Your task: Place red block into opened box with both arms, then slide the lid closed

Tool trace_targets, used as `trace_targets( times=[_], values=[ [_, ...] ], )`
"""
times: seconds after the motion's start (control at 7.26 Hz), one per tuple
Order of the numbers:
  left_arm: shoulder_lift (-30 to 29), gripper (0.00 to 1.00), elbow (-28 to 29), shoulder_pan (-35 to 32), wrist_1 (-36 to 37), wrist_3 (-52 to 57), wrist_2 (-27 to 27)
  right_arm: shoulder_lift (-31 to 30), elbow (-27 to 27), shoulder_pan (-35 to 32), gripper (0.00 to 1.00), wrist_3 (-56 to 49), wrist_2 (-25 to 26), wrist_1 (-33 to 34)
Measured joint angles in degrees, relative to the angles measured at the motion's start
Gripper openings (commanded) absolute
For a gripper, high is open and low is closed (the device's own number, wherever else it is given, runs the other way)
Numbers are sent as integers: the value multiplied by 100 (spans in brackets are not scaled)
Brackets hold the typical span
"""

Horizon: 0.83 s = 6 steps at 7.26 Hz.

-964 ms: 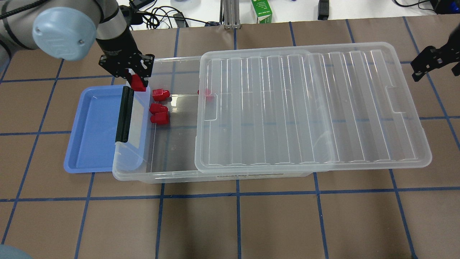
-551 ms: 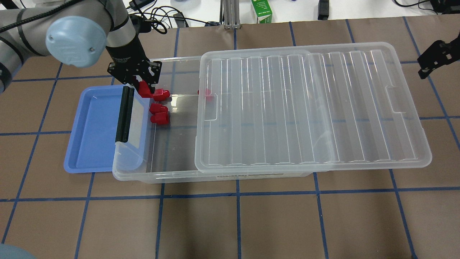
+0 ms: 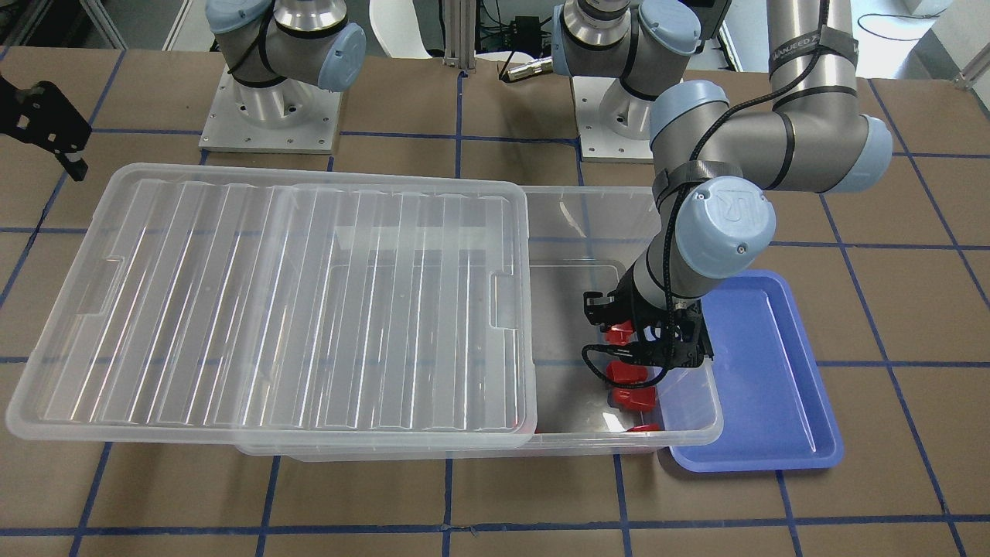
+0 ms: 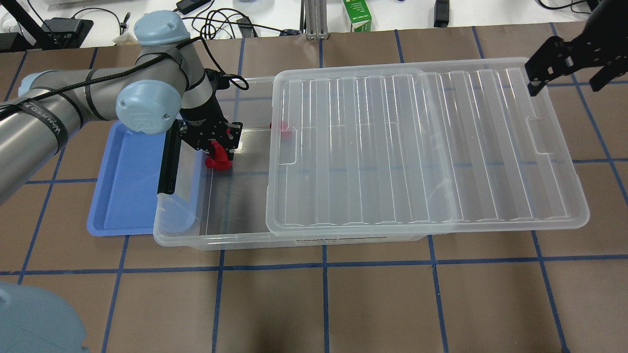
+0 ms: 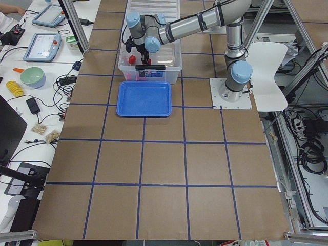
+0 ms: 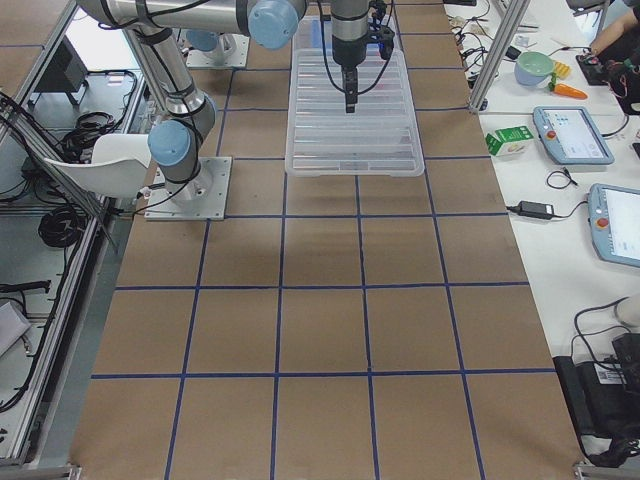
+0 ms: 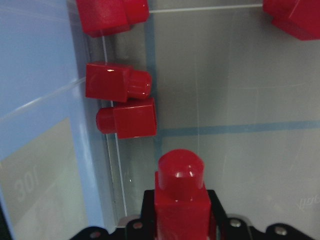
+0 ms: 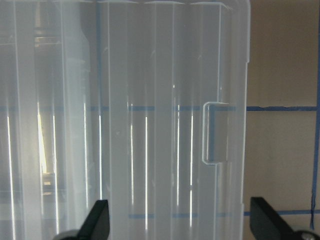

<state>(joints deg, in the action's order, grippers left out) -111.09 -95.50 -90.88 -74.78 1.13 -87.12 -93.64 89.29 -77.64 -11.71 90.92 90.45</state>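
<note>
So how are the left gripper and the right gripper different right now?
The left gripper has its jaws shut on a red block; the right gripper has its jaws wide open and holds nothing. The left gripper is over the uncovered end of the box; the right gripper hangs above the lid, near the notch at its far short end. Both are black and point downward.
</note>
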Motion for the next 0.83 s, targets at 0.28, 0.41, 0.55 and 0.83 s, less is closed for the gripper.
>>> trace_targets(
  times=[0.28,0.41,0.55,0.83],
  values=[
    [-204,0,-16,0,116,-3,109,129,-13,-640,100,1145,-11,38],
    [-308,0,-19,0,148,-6,125,207,-15,-850,100,1478,-10,49],
    [-404,0,-21,2,171,-7,128,255,-16,-957,100,1585,-7,49],
    [-571,0,-17,4,245,-8,131,278,-1,-1010,100,1595,-4,49]
  ],
)
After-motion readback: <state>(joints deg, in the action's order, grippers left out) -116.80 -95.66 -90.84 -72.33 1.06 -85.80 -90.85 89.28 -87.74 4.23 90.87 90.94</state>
